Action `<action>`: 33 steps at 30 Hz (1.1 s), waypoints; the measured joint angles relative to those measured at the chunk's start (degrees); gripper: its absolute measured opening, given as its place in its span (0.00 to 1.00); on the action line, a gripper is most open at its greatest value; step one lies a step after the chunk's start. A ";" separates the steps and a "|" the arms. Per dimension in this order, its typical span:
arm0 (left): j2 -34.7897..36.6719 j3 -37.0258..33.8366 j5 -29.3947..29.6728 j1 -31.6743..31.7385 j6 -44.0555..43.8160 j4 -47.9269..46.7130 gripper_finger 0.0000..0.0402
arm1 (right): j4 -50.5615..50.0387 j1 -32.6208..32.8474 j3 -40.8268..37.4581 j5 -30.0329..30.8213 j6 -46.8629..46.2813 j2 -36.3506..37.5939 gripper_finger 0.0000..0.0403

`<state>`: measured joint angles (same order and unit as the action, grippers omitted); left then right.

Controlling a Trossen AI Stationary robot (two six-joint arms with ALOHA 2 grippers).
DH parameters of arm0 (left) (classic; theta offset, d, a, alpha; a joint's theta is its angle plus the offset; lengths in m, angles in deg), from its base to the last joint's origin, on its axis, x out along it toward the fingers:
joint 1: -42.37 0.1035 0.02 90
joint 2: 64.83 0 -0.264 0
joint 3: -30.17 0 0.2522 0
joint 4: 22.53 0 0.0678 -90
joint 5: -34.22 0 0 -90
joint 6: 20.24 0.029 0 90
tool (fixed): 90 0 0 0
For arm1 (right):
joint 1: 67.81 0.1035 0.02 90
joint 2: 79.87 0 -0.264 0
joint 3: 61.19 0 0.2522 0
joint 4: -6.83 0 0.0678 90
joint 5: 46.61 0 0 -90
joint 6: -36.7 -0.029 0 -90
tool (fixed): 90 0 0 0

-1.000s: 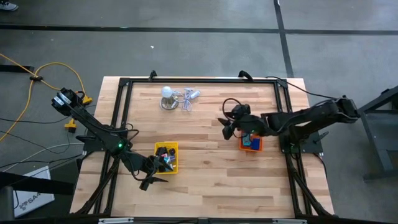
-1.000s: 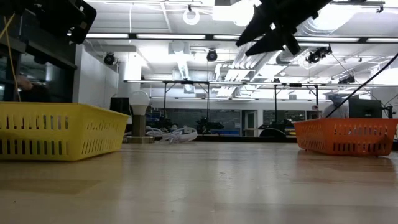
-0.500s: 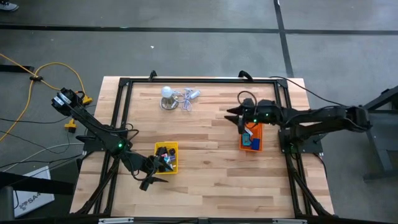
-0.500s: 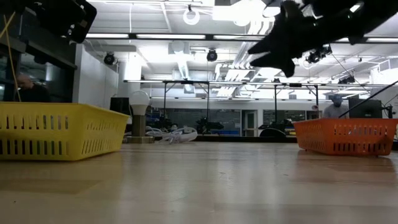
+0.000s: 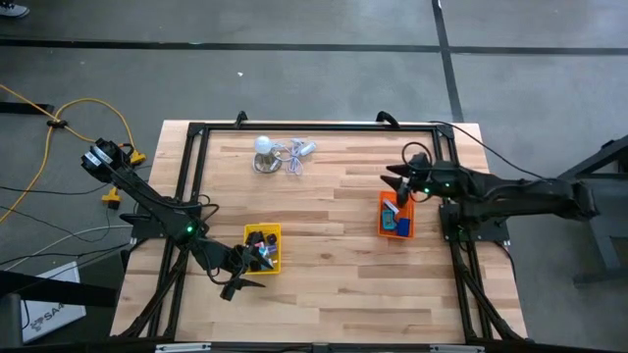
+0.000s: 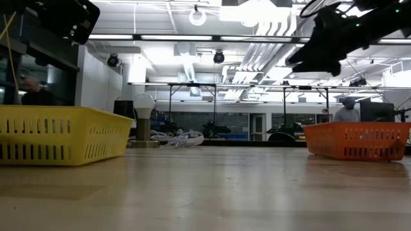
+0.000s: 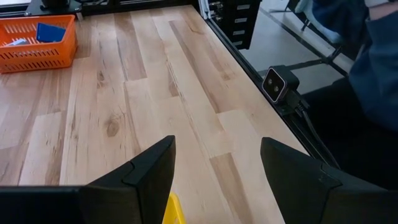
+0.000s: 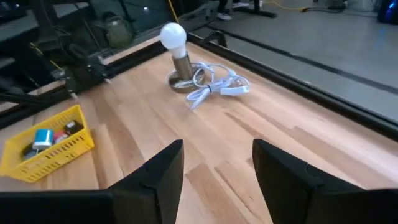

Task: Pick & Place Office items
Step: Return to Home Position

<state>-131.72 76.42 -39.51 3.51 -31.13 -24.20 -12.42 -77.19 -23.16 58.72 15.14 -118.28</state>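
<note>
Left tool (image 7: 217, 149) open by the yellow tray (image 8: 56, 158), right tool (image 8: 214, 146) open, raised beside the orange tray (image 7: 37, 57) near the surface's right edge; we judge the yellow tray's small office items (image 8: 42, 138) light, rigid and slippery, so pinch across flat sides.

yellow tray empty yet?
No, the right wrist view shows several small items lying inside the yellow tray.

Industrial lab (open hall): exposed ceiling ducts (image 6: 187, 61), concrete floor (image 5: 294, 78), workbench (image 5: 324, 284).
</note>
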 joint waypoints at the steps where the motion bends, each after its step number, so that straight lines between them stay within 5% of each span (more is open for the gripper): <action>1: 0.00 0.00 0.00 -0.01 0.00 0.01 0.57 | -1.19 0.69 0.00 1.06 0.03 1.05 0.44; 8: 0.00 0.00 0.00 0.00 0.00 0.01 0.57 | -4.15 4.16 -0.50 3.19 1.66 6.68 0.44; 19: 0.00 0.00 0.00 0.01 0.00 0.05 0.57 | 3.43 5.29 -13.45 2.70 2.33 19.10 0.44; 33: 0.00 0.00 0.00 -0.01 -0.01 0.06 0.57 | 7.37 5.29 -21.35 -1.94 3.44 29.23 0.44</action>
<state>-131.72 76.42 -39.51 3.50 -31.14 -24.15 -5.05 -71.90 -44.51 56.78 18.58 -89.04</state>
